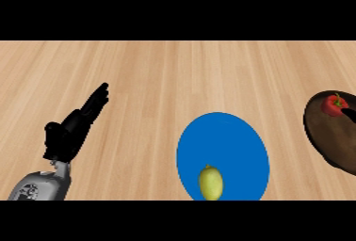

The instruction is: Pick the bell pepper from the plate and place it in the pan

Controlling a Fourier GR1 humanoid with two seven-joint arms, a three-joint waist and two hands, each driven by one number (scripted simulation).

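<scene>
While the red bell pepper (334, 105) lay inside the dark pan (325, 141) at the right edge, your left hand (69, 132) rested well apart at the left, fingers straight, holding nothing. The blue plate (222, 136) carried a yellow-green fruit (211, 182) near its lower rim. Your right hand (350, 116) showed only as a black sliver just beside the pepper, so you could not tell whether it was open.

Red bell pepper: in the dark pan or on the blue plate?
In. The red bell pepper lies within the dark brown pan, off the blue plate.
</scene>
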